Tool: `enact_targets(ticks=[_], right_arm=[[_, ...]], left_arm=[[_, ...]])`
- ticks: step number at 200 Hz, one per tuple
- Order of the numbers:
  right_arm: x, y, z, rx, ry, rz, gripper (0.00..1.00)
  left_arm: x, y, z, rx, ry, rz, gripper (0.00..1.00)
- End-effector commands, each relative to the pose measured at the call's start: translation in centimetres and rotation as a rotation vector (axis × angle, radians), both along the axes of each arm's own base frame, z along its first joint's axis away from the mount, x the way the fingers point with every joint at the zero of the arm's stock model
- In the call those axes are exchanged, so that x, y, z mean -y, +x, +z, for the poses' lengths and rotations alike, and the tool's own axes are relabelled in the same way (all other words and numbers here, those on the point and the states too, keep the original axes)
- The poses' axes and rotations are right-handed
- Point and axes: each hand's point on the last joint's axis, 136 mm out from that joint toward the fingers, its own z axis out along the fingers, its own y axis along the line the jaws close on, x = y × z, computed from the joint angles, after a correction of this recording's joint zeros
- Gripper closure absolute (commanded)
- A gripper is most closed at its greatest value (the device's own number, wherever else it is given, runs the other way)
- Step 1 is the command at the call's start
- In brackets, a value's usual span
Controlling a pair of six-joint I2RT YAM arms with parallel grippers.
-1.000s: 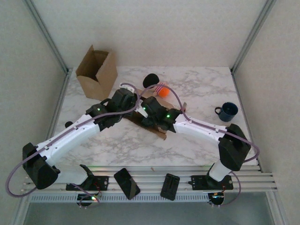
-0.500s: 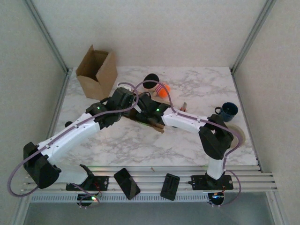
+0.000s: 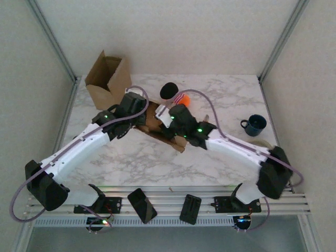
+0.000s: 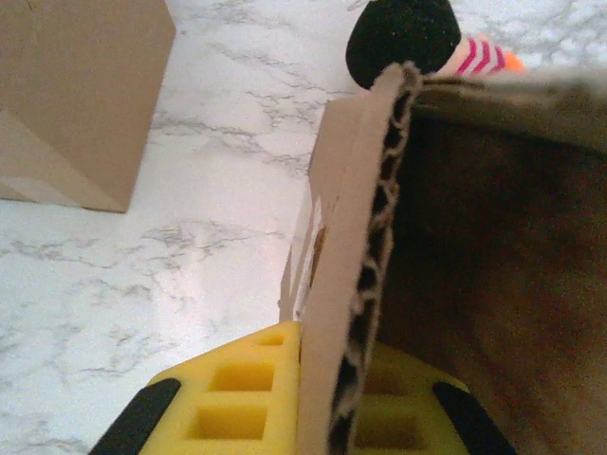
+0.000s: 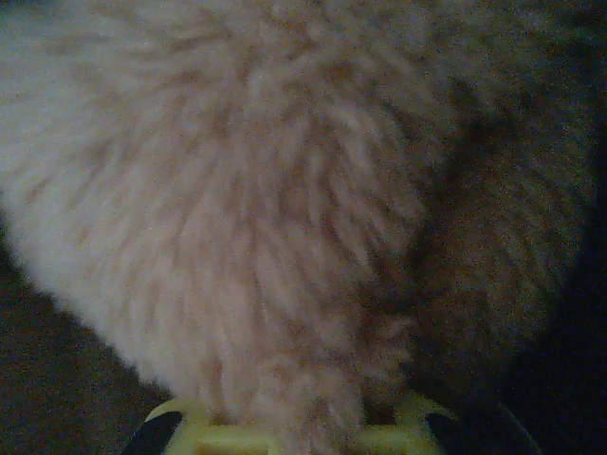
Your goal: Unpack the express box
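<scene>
My left gripper clenched on corrugated brown cardboard box flap, mid-bench. My right gripper clamped on fluffy pale-pink plush.

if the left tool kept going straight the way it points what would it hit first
The left tool is shut on the box flap, which runs along its line. Past the flap's end, probably the black round object; depth is unclear.

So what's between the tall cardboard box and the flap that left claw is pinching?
Just bare marble tabletop, seen in the left wrist view, separates the tall box from the flap.
</scene>
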Motion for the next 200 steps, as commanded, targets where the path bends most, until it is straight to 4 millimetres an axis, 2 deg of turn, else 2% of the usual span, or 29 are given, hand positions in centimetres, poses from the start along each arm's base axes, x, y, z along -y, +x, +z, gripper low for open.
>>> enact_targets(ticks=[1,21,48,76,98,107,108,109,123,147,156,174,200], right_arm=[[-0.6,-3.4,8.1,0.049,0.281,0.121,1.0],[0.5,-4.4,10.6,0.076,0.375,0.119,1.0],[2.0,-4.6,13.6,0.127,0.49,0.073,1.0],[4.7,-4.5,18.4,0.211,0.639,-0.027,1.0],[8.1,-3.4,22.8,0.289,0.737,-0.188,1.0],[9.2,-2.5,23.9,0.299,0.727,-0.257,1.0],[9.2,-2.3,23.6,0.293,0.716,-0.266,1.0],[9.6,-2.1,24.3,0.298,0.716,-0.283,1.0],[11.7,0.5,25.1,0.28,0.651,-0.419,1.0],[15.4,6.4,23.1,0.126,0.512,-0.598,1.0],[17.4,9.2,21.1,0.064,0.429,-0.686,1.0],[20.2,13.0,17.5,-0.057,0.297,-0.789,1.0],[23.0,17.2,11.9,-0.215,0.142,-0.866,1.0]], left_arm=[[-1.4,1.1,0.9,-0.023,-0.119,0.095,1.0],[-2.9,1.5,0.8,-0.045,-0.152,0.146,1.0],[-4.4,1.4,0.3,-0.08,-0.195,0.193,1.0],[-5.9,0.8,-0.2,-0.113,-0.213,0.24,1.0],[-7.1,0.2,-0.7,-0.131,-0.246,0.289,1.0],[-7.4,0.0,-0.8,-0.135,-0.268,0.303,1.0],[-7.4,-0.1,-0.9,-0.136,-0.27,0.306,1.0],[-7.5,-0.1,-0.9,-0.136,-0.273,0.309,1.0],[-8.1,-0.4,-1.0,-0.136,-0.31,0.338,1.0],[-9.5,-0.9,-1.8,-0.145,-0.352,0.387,1.0],[-10.0,-1.0,-2.3,-0.152,-0.365,0.405,1.0],[-10.6,-1.2,-3.6,-0.183,-0.402,0.422,1.0],[-11.4,-1.0,-5.7,-0.238,-0.484,0.443,1.0]])
